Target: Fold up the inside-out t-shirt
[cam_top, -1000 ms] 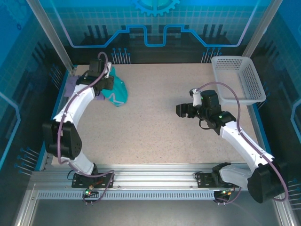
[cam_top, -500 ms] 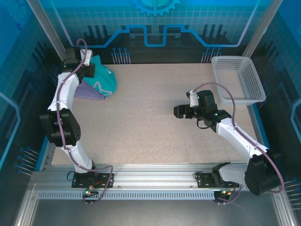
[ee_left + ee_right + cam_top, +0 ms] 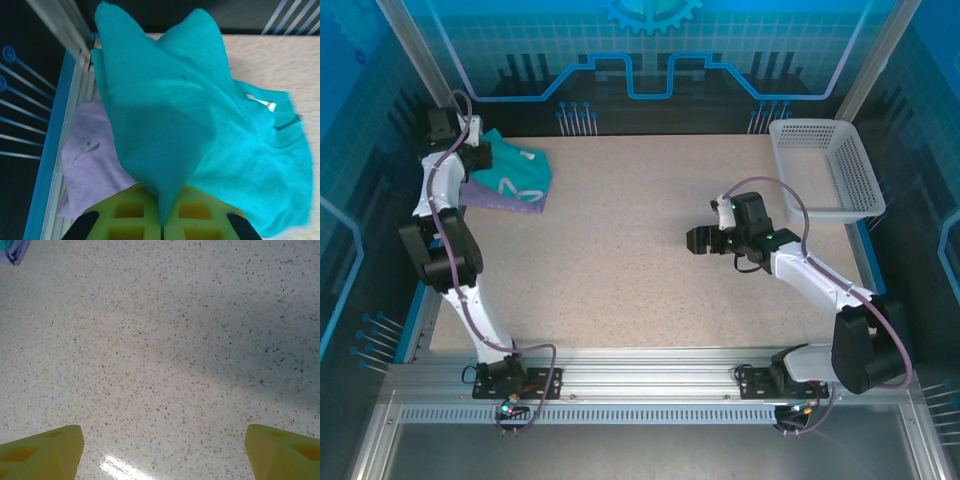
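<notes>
Swung outward since a second ago, the left end effector [image 3: 162, 222] now sits at the far-left corner of the desk [image 3: 640, 285], and the teal t-shirt [image 3: 515, 178] has come with it. That t-shirt lies bunched in this corner, partly over a lavender shirt [image 3: 480, 198] at the desk's left edge. A white basket [image 3: 810, 125] stands at the desk's far-right corner. Left end effector pinches a teal fold tight; right end effector [image 3: 698, 240] hangs wide above the desk's middle, touching nothing.
</notes>
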Robot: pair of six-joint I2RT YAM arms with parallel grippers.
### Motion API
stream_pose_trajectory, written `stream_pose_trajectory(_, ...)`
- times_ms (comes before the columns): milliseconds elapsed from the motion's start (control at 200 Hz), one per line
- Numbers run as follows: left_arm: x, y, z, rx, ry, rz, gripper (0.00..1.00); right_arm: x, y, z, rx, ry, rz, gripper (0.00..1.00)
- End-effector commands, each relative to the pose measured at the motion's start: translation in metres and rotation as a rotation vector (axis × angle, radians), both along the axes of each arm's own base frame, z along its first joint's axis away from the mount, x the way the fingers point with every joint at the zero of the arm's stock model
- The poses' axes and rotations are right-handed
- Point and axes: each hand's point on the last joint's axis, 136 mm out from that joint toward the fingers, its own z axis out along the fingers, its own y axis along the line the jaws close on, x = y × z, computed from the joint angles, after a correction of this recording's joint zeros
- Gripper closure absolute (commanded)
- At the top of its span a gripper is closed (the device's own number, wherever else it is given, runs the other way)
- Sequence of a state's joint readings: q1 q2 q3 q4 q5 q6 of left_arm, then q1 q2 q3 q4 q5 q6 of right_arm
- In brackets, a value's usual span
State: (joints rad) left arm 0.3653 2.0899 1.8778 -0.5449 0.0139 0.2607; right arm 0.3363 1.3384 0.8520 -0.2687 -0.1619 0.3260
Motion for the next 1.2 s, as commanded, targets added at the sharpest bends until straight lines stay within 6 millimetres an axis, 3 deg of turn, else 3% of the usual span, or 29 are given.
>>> stream_pose_trajectory(0, 0.018, 0.027, -0.008, 0.050, 0.000, 0.118, 0.81, 0.012, 0.005, 0.016, 0.029, -0.019, -0.006, 0.15)
stream_pose_trajectory(30, 0.019, 0.035, -0.014, 0.075, 0.021, 0.155, 0.72, 0.012, 0.005, 0.017, 0.028, -0.018, -0.004, 0.15)
stream_pose_trajectory(85, 0.020, 0.050, -0.017, 0.123, 0.044, 0.229, 0.68, 0.011, 0.006, 0.018, 0.025, -0.016, -0.003, 0.16)
stream_pose_trajectory(145, 0.016, 0.061, -0.015, 0.162, 0.057, 0.298, 0.54, 0.010, 0.006, 0.023, 0.020, -0.027, -0.001, 0.15)
stream_pose_trajectory(240, 0.007, 0.074, 0.004, 0.248, 0.047, 0.393, 0.30, 0.009, 0.002, 0.031, 0.006, -0.049, -0.014, 0.16)
stream_pose_trajectory(420, -0.024, 0.076, 0.053, 0.278, 0.017, 0.539, 0.13, 0.008, -0.015, 0.043, -0.071, -0.100, -0.055, 0.15)
stream_pose_trajectory(525, -0.050, 0.055, 0.079, 0.183, -0.029, 0.584, 0.09, 0.010, -0.036, 0.053, -0.176, -0.152, -0.109, 0.12)
stream_pose_trajectory(540, -0.053, 0.049, 0.091, 0.165, -0.060, 0.583, 0.08, 0.010, -0.039, 0.053, -0.187, -0.155, -0.115, 0.12)
stream_pose_trajectory(545, -0.054, 0.048, 0.083, 0.159, -0.043, 0.581, 0.08, 0.010, -0.041, 0.054, -0.196, -0.160, -0.122, 0.12)
stream_pose_trajectory(550, -0.056, 0.046, 0.094, 0.156, -0.067, 0.582, 0.08, 0.010, -0.042, 0.055, -0.201, -0.162, -0.125, 0.12)
stream_pose_trajectory(565, -0.060, 0.041, 0.099, 0.141, -0.083, 0.582, 0.08, 0.010, -0.046, 0.056, -0.216, -0.167, -0.138, 0.11)
stream_pose_trajectory(655, -0.081, -0.003, 0.114, 0.028, -0.173, 0.528, 0.01, 0.010, -0.063, 0.064, -0.288, -0.205, -0.196, 0.07)
stream_pose_trajectory(795, -0.120, -0.075, 0.124, -0.194, -0.329, 0.394, 0.01, 0.012, -0.092, 0.071, -0.390, -0.250, -0.317, 0.00)
stream_pose_trajectory(905, -0.156, -0.113, 0.094, -0.314, -0.424, 0.330, 0.01, 0.018, -0.118, 0.074, -0.464, -0.315, -0.441, 0.00)
stream_pose_trajectory(960, -0.173, -0.123, 0.068, -0.334, -0.447, 0.318, 0.01, 0.019, -0.127, 0.061, -0.523, -0.352, -0.448, 0.00)
stream_pose_trajectory(1080, -0.199, -0.123, 0.015, -0.236, -0.474, 0.314, 0.01, 0.024, -0.136, 0.037, -0.571, -0.471, -0.447, 0.00)
stream_pose_trajectory(1195, -0.200, -0.127, -0.019, -0.170, -0.502, 0.251, 0.01, 0.032, -0.142, 0.016, -0.555, -0.517, -0.438, 0.00)
